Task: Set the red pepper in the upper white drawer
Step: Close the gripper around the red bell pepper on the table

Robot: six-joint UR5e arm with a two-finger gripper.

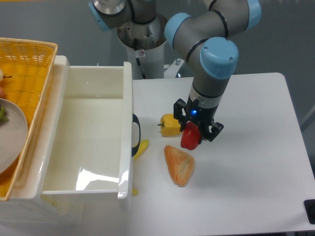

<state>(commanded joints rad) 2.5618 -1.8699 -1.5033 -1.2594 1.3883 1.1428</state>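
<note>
Gripping the glossy red pepper [190, 137], the hand [193, 132] hovers.

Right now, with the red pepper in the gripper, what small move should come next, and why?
Probably a short lift straight up. The gripper is shut on the red pepper, which hangs well above the table. The upper white drawer to the left has tall walls to clear.
</note>
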